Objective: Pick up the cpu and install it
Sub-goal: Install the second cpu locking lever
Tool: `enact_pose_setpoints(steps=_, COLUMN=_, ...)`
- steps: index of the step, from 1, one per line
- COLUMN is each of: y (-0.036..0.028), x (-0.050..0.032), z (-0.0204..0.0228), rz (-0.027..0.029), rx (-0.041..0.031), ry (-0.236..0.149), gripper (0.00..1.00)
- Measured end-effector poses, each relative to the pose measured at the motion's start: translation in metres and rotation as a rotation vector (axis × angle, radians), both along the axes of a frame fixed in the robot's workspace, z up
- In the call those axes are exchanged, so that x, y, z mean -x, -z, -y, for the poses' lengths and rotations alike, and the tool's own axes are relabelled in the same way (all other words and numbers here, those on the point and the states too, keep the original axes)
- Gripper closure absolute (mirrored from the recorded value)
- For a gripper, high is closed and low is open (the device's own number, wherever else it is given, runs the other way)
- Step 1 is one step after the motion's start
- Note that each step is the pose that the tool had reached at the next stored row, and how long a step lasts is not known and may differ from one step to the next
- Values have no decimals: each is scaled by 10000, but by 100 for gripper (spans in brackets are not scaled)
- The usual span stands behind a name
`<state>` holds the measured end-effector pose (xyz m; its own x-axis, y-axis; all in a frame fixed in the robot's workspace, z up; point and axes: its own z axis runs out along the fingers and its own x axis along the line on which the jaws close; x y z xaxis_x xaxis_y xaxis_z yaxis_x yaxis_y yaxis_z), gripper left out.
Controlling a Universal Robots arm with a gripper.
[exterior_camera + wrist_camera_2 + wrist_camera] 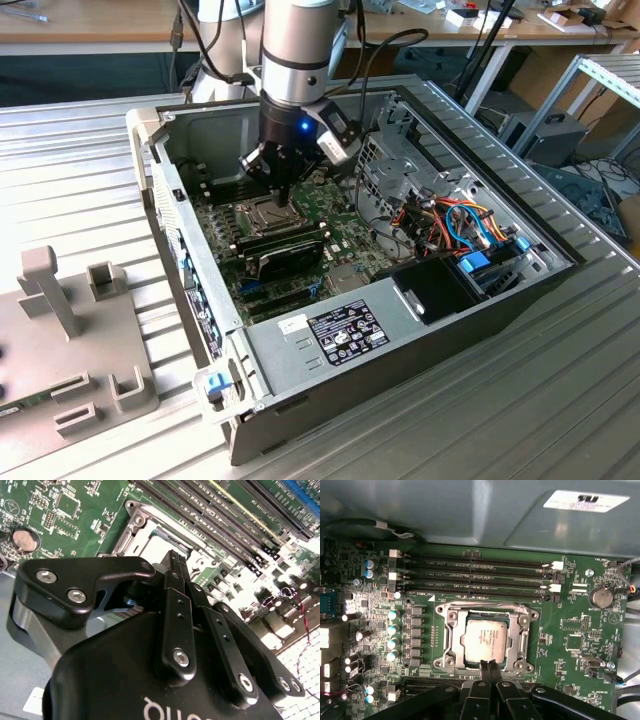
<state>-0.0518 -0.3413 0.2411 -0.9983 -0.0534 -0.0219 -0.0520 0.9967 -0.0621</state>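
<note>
Open top, crowded floor inside the computer case

The case lies open upward, so the way down is free; the gripper hangs with fingers pressed together just at the edge of the chip seated in its metal socket frame. Memory slots line one side of the frame, a black card another, capacitors a third; the drive cage and cables fill the exterior view's right

The arm reaches steeply downward, wrist nearly vertical. Its gripper points straight down with the jaws pressed together, fingertips meeting in both wrist views, nothing held between them.
</note>
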Motion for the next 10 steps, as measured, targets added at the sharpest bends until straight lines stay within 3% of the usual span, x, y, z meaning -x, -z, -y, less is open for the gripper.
enact_pose_setpoints(steps=10, y=-51, x=10, z=103, rz=0, rx=0, ry=-1, gripper=89)
